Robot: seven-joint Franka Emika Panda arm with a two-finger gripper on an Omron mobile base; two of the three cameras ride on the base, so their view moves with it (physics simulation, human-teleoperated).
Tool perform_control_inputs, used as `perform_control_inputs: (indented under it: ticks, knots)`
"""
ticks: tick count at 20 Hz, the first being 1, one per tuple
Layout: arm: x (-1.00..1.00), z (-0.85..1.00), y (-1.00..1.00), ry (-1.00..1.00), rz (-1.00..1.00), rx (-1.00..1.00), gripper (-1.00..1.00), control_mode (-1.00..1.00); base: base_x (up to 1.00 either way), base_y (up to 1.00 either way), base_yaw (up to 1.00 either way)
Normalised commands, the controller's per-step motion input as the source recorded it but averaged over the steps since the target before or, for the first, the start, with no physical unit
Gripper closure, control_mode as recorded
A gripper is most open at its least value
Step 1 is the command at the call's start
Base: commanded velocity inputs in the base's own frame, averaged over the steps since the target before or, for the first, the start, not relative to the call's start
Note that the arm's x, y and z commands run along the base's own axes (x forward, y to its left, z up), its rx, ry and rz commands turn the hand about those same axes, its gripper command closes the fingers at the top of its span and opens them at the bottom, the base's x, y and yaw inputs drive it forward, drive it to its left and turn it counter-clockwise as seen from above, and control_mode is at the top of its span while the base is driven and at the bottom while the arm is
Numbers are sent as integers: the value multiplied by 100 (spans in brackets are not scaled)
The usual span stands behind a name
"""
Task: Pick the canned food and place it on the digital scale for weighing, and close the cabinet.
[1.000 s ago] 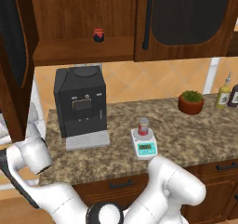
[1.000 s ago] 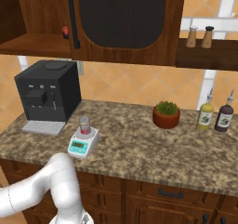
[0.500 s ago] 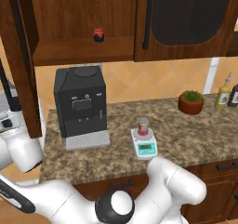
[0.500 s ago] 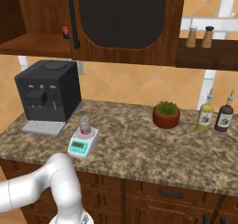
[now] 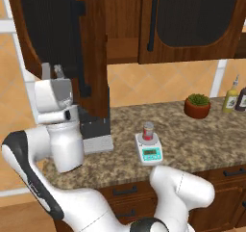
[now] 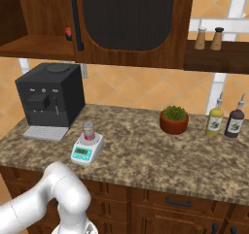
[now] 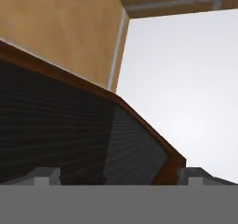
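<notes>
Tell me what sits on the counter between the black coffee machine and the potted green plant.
In the right base view, between the black coffee machine and the potted green plant stands the small white digital scale, with the red-banded silvery can upright on its platter. The remaining granite is bare.

- The counter (image 6: 146, 160) is speckled brown granite, running along the wall over brown drawers.
- At its left end sits a black coffee machine (image 6: 48, 99), its silver drip tray reaching toward the front edge.
- Just right of that tray is the scale (image 6: 87, 149), white with a greenish display facing the front edge.
- The can (image 6: 88, 130) stands upright on the scale's platter, not on the stone itself.
- Further right, a small plant (image 6: 174, 120) in a terracotta pot stands near the wall.
- Near the right end, two bottles stand side by side: a yellow one (image 6: 214, 120) and a dark one (image 6: 235, 122).
</notes>
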Motion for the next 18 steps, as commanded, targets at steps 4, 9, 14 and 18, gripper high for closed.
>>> perform_control_inputs:
  ticks: [4,9,14,18]
  knots:
    - [0,26,-100,8,-3,44,-100,-100,0,0,0]
    - [0,33,-100,21,-7,41,-100,-100,0,0,0]
    - [25,31,-99,34,-11,31,-100,-100,0,0,0]
    - [96,10,-68,54,-16,14,-100,-100,0,0,0]
